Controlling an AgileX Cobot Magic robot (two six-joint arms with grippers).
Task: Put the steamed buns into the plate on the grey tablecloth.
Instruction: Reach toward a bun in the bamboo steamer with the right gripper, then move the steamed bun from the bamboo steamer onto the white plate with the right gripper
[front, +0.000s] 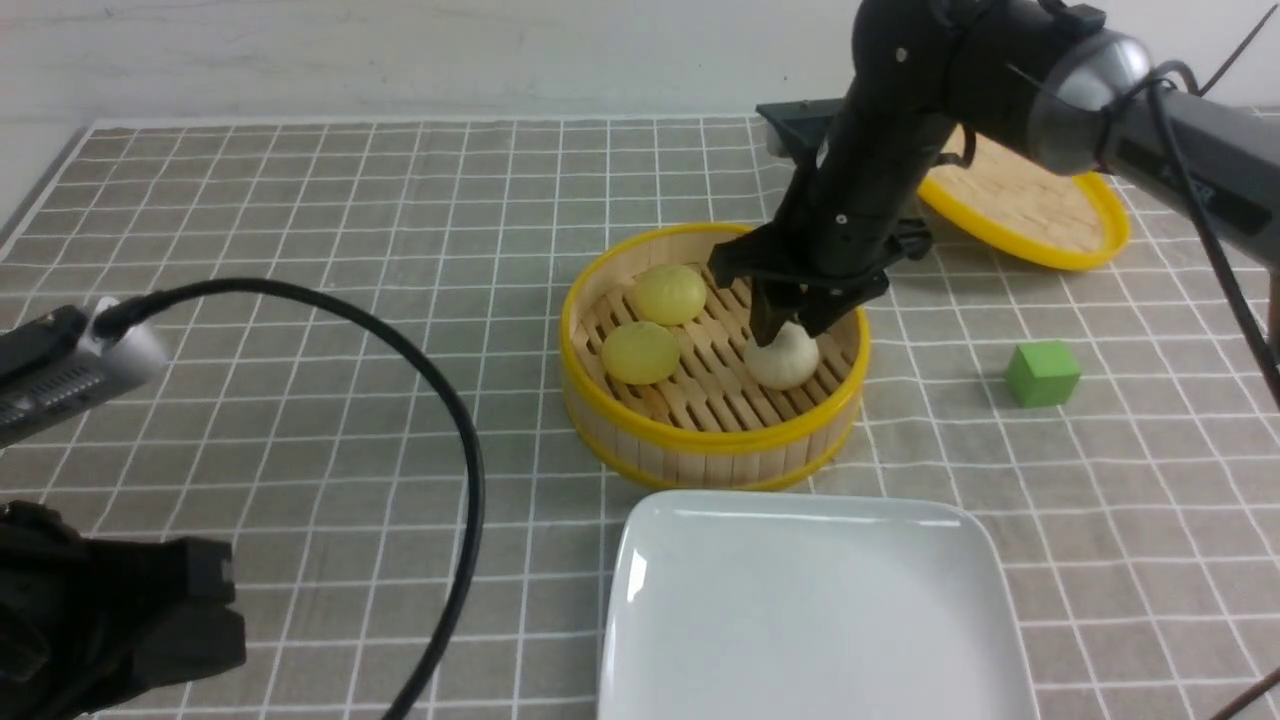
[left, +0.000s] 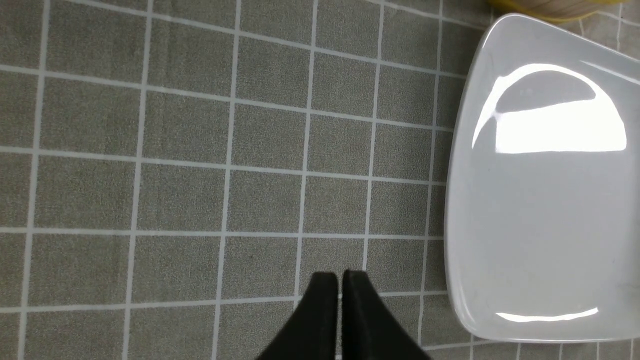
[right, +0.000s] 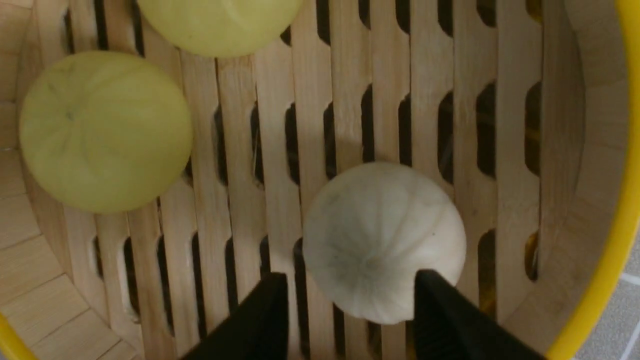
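Across the surface lies the grey tablecloth (front: 300, 200), its white grid lightly creased, and everything stands on it. Nearest the robot sits the plate (front: 810, 610), glossy white and bare, just in front of the steamer basket (front: 700, 440), which I judge keeps each carry short. The lid (front: 1040, 215) rests off to the far right, leaving the basket open from above.

All three steamed buns (front: 670, 293) sit on the basket's slats, none yet on the plate. Two are pale yellow and sit close together on the left. The off-white bun (front: 785, 362) sits apart on the right, near the wall.

The right tool (front: 790, 330) reaches into the basket with jaws spread, straddling that off-white bun. Its wrist view shows a gap at one finger, so nothing is gripped. The bun is round and smooth, with faint pleats running to its crown. It is probably soft, so a gentle squeeze would suit.

The left tool (left: 340, 285) hangs over bare cloth beside the plate, fingers all but together, empty.
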